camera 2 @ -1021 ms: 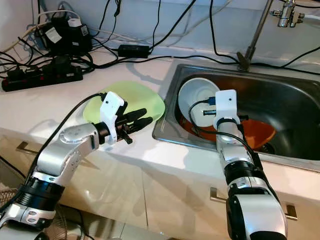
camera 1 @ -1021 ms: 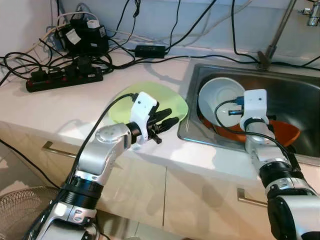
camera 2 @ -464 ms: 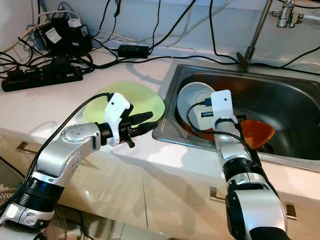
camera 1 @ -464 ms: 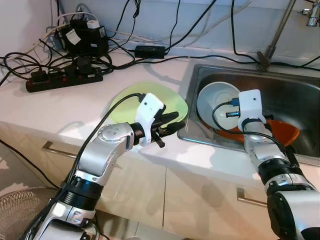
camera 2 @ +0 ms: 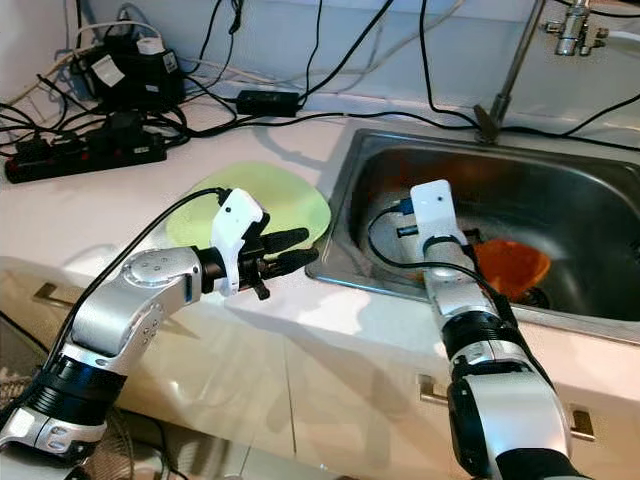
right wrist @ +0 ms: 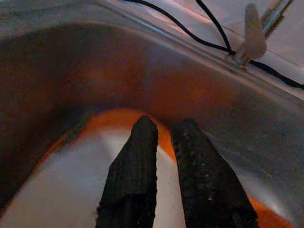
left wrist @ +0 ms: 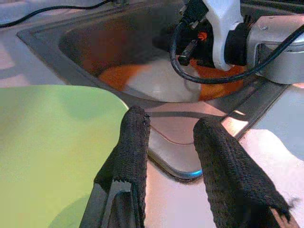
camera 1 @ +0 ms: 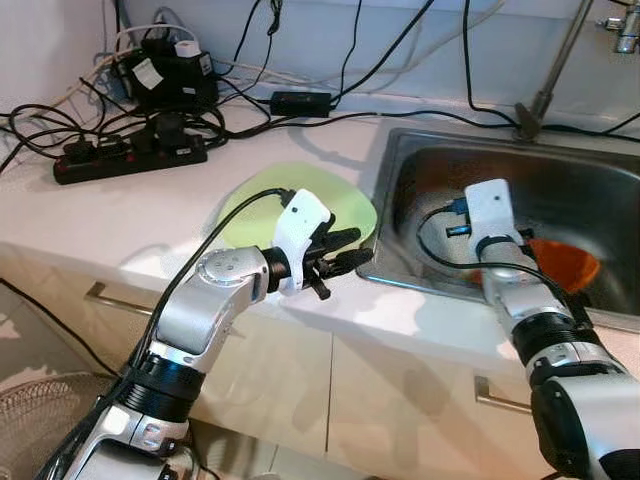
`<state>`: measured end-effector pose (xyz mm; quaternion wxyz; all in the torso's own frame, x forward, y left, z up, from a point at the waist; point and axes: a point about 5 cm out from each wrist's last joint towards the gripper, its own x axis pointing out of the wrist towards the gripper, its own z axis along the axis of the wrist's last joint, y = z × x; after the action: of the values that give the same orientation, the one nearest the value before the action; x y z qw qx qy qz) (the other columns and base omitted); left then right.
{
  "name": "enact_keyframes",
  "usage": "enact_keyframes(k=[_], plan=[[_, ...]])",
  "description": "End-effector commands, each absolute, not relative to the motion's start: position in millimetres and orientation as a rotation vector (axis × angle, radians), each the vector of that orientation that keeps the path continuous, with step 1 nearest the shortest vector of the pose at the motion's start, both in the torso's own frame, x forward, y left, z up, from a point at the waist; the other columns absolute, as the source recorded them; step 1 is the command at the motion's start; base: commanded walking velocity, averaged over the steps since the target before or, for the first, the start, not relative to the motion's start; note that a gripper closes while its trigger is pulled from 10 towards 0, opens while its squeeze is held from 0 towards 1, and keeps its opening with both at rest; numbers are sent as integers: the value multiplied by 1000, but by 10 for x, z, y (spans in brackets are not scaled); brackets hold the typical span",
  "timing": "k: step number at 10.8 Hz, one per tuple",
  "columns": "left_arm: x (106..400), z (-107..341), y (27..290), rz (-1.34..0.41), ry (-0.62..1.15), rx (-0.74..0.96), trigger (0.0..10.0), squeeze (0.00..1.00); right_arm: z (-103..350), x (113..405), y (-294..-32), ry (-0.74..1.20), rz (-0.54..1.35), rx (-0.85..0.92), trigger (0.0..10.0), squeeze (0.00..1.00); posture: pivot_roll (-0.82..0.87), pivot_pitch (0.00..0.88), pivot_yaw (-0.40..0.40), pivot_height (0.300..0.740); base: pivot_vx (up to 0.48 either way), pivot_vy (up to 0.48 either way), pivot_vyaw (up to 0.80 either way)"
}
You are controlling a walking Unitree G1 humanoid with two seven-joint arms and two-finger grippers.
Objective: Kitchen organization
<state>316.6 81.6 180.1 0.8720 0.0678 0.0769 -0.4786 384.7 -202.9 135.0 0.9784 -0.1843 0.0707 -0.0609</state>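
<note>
down in the sink (camera 1: 600,200), the right gripper (right wrist: 164,137) reaches over a white bowl (left wrist: 161,85) resting on an orange plate (camera 1: 560,265), its fingers narrowly parted and holding nothing. meanwhile the left gripper (left wrist: 168,142) hovers, partly open, by the green plate (camera 1: 245,205) on the counter (camera 1: 100,215).

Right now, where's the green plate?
The green plate lies flat on the counter, just left of the sink, below the power strip. The left gripper hovers open over its near right edge.
</note>
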Motion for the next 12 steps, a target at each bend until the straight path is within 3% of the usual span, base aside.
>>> enact_keyframes(k=[1,4,6,8,9,10,11,12], plan=[[3141,1803,804,-1015,165,155,10000,0,1341,3858,-1994,159,-111,-370,10000,0,231,0,24,725,0,0,0],[3165,1811,829,-977,151,159,10000,0,1373,3870,-1985,143,-112,-363,10000,0,234,0,23,725,0,0,0],[3262,1952,902,-840,15,121,10000,0,1468,3891,-1929,72,-108,-304,10000,0,236,0,25,725,0,0,0],[3247,2089,1090,-731,-115,143,10000,0,1702,3916,-1736,-92,-36,-146,10000,0,247,0,28,725,0,0,0],[3135,2032,1171,-763,-105,197,10000,0,1733,3908,-1650,-126,-18,-94,10000,0,256,0,29,725,0,0,0],[3035,1946,1196,-841,-60,241,10000,200,1701,3896,-1587,-126,-1,-79,10000,0,270,0,28,725,0,0,0],[2987,1946,1213,-899,-59,274,10000,1000,1657,3885,-1554,-112,8,-68,10000,0,277,0,28,725,0,0,0],[2878,1948,1278,-939,-54,330,10000,1000,1626,3871,-1530,-106,17,-59,10000,0,287,0,27,725,0,0,0]])
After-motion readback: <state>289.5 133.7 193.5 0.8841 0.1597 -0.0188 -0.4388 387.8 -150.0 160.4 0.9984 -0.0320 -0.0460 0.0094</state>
